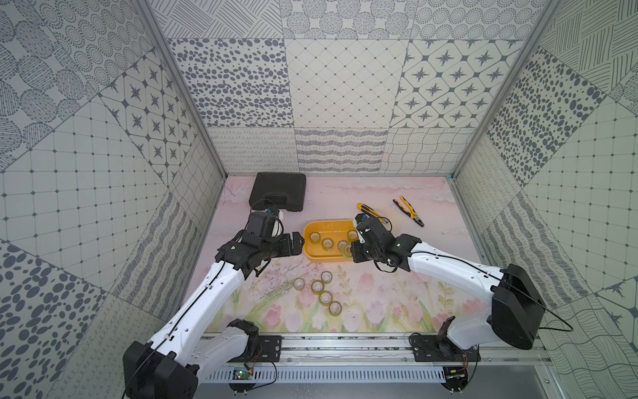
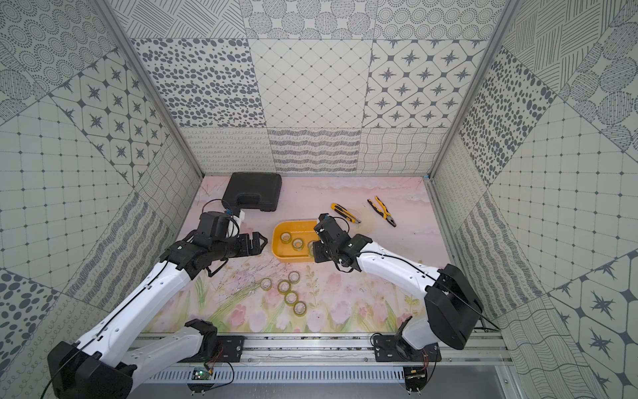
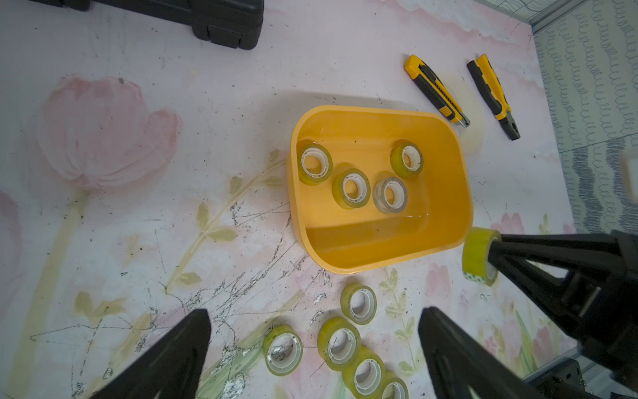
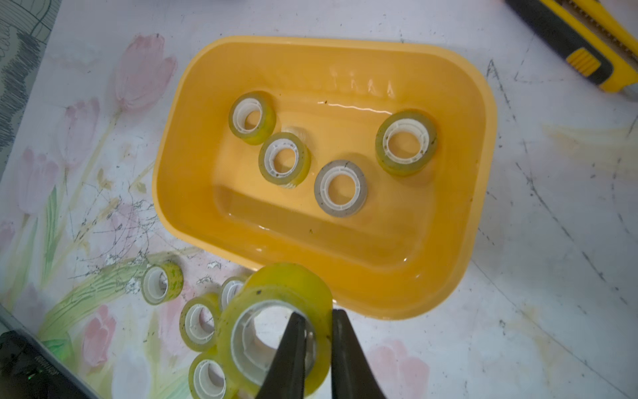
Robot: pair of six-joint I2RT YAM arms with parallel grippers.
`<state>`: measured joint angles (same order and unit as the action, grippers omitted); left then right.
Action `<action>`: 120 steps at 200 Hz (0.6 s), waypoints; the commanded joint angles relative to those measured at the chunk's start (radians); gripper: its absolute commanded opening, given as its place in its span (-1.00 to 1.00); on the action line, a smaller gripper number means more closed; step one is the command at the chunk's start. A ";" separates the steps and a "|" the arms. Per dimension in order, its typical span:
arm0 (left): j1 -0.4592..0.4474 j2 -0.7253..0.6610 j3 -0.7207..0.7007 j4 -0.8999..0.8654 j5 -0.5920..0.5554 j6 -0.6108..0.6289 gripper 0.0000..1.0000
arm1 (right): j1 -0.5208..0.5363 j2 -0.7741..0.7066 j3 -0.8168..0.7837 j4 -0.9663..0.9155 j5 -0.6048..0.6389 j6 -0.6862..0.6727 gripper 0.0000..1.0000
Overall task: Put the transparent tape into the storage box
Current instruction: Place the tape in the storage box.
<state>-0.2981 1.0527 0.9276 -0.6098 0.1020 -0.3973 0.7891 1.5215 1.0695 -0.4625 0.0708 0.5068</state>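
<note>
I judge the tape roll (image 4: 286,283) light, stiff and slick; my right gripper (image 4: 317,315) pinches its wall through the core.

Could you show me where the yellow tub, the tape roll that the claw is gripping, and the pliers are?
Yellow tub (image 4: 310,228): right wrist view, bare floor inside it.
Held roll (image 4: 286,279): right wrist view, its outer tape band.
Pliers (image 3: 488,86): left wrist view, on a handle.
</note>
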 commanded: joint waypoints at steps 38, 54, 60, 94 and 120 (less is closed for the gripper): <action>-0.004 -0.008 0.007 0.012 0.037 -0.001 0.99 | -0.068 0.267 0.233 0.010 -0.035 -0.097 -0.69; -0.004 -0.011 0.009 0.013 0.040 -0.002 0.99 | -0.087 0.326 0.283 0.010 -0.037 -0.097 -0.69; -0.004 -0.010 0.008 0.014 0.041 -0.002 0.98 | -0.093 0.347 0.302 0.010 -0.036 -0.097 -0.69; -0.003 -0.014 0.007 0.016 0.044 -0.003 0.98 | -0.114 0.450 0.392 0.010 -0.035 -0.097 -0.65; -0.003 -0.012 0.007 0.016 0.048 -0.003 0.99 | -0.122 0.519 0.443 0.008 -0.029 -0.091 -0.54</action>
<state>-0.2981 1.0447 0.9276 -0.6094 0.1268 -0.3985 0.6746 1.9835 1.4605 -0.4686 0.0380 0.4252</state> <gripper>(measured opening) 0.992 0.206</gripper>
